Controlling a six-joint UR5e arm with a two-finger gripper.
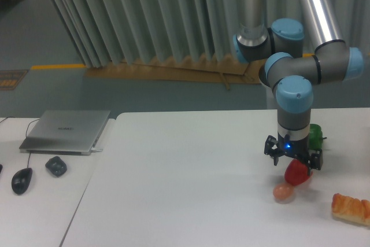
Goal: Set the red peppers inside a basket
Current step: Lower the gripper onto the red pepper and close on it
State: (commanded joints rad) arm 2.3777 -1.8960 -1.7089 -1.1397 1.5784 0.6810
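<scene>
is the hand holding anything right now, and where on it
No, nothing. The hand sits right over the top of the red pepper, but its fingers have not closed on it.

The glossy red pepper [296, 173] sits on the white table, its top hidden.

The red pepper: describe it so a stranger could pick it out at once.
On the right side of the white table, look directly beneath the gripper. The red pepper is glossy red, unlike the green pepper behind it and the tan-pink egg touching it in front.
</scene>
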